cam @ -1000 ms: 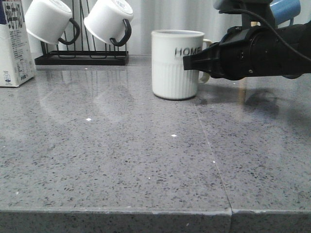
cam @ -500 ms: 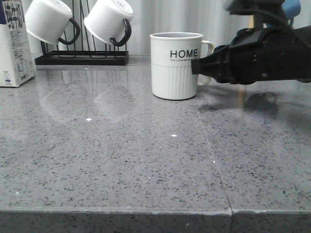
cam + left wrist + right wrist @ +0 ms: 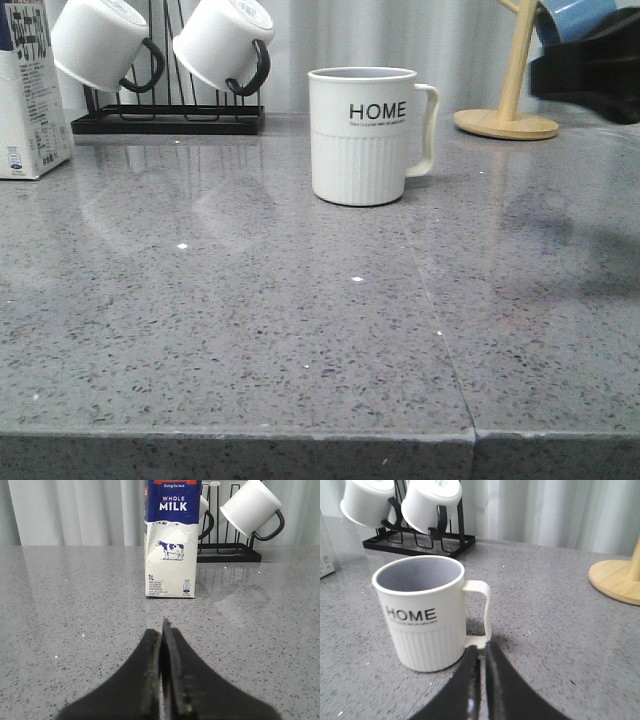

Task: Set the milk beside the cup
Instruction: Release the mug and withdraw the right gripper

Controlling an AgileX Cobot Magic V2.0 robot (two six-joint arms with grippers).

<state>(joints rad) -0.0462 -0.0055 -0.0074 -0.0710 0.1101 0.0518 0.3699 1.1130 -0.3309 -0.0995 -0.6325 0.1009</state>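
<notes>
The milk (image 3: pixel 171 545), a tall white carton with a blue "WHOLE MILK" band and a cow picture, stands upright straight ahead of my left gripper (image 3: pixel 162 630). That gripper is shut and empty, well short of the carton. In the front view the milk (image 3: pixel 25 90) is at the far left edge. The cup (image 3: pixel 362 135), a white ribbed "HOME" mug, stands mid-table, far right of the milk. My right gripper (image 3: pixel 481 652) is shut and empty, its tips well clear of the cup's handle (image 3: pixel 481 611). The cup (image 3: pixel 422 612) is empty inside.
A black wire rack (image 3: pixel 165 120) with two small white black-handled mugs (image 3: pixel 225 40) stands at the back left, beside the milk. A wooden stand (image 3: pixel 510 105) with a blue mug (image 3: pixel 575 15) is at the back right. My right arm (image 3: pixel 590 65) shows blurred there.
My right arm has pulled away from in front of the cup to the right, uncovering the handle and the wooden stand. The milk has not moved.
</notes>
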